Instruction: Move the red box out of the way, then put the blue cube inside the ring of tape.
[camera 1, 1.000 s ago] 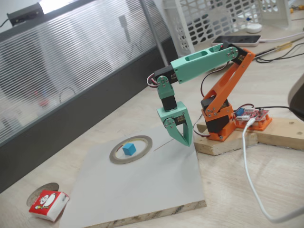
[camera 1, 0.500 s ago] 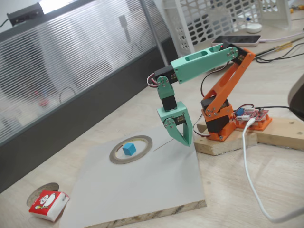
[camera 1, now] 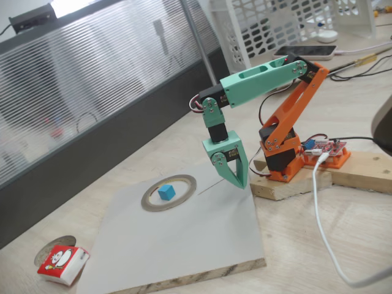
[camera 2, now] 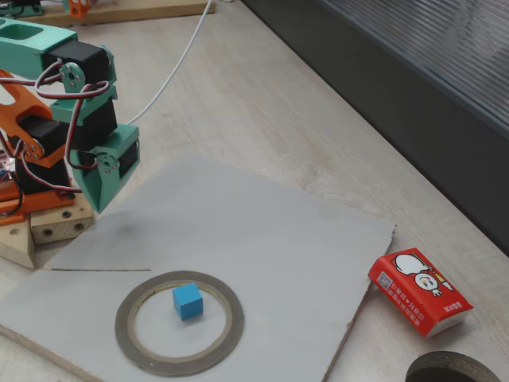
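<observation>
The blue cube rests on the board inside the ring of tape, near the ring's middle. The red box lies flat on the wooden table off the board's edge, close to a round dark hole. My green gripper hangs shut and empty, tips pointing down just above the board's edge nearest the arm's base, a hand-width away from the ring.
The grey board lies on the wooden table. A round hole is cut through the tabletop by the red box. A white cable runs past the arm's wooden base block. A white basket stands behind.
</observation>
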`<action>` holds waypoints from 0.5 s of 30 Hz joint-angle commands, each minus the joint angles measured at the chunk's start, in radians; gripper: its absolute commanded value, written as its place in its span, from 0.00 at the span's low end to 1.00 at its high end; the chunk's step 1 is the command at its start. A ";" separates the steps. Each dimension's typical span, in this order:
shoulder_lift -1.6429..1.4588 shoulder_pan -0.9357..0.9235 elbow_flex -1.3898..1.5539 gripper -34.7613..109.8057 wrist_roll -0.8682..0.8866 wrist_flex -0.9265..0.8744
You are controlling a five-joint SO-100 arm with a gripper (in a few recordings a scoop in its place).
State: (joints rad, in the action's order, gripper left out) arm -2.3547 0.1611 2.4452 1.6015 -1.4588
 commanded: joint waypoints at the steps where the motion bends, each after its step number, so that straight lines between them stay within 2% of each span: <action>1: -0.080 0.011 0.000 0.24 0.006 -0.011; 15: -0.080 0.009 0.092 0.24 0.008 -0.014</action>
State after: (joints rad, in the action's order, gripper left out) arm -2.3547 0.1611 2.5295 1.5999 -1.4573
